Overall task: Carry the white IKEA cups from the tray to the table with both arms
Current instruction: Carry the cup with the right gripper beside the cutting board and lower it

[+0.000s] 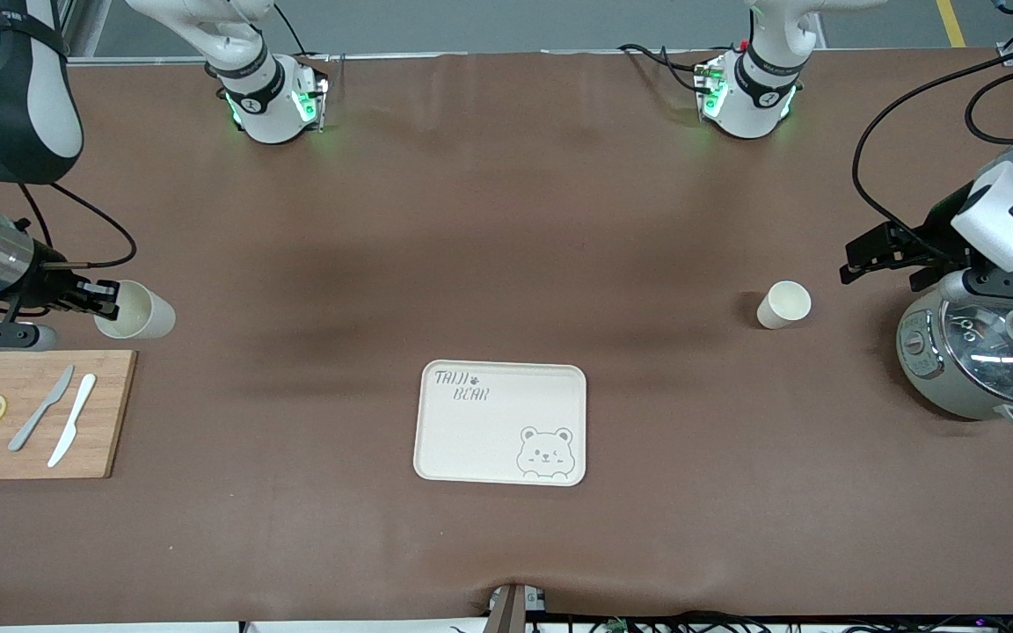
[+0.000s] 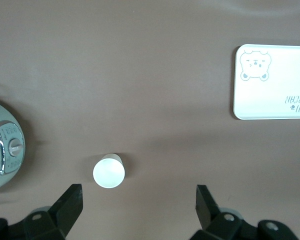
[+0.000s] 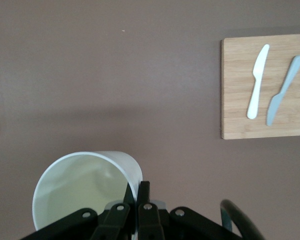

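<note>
One white cup (image 1: 135, 310) is pinched by its rim in my right gripper (image 1: 107, 299), tilted, at the right arm's end of the table beside the cutting board. In the right wrist view the fingers (image 3: 144, 189) are shut on the cup's wall (image 3: 85, 192), one inside and one outside. The other white cup (image 1: 783, 304) stands alone on the table toward the left arm's end. My left gripper (image 1: 856, 261) is open and empty, up in the air between that cup and the pot. In the left wrist view the cup (image 2: 109, 171) lies just ahead of the open gripper (image 2: 138, 196), nearer one finger.
A cream bear tray (image 1: 502, 422) lies mid-table, nearer the front camera, and also shows in the left wrist view (image 2: 272, 82). A grey-green pot with a glass lid (image 1: 977, 360) stands under the left arm. A wooden cutting board (image 1: 32, 413) carries two knives and lemon slices.
</note>
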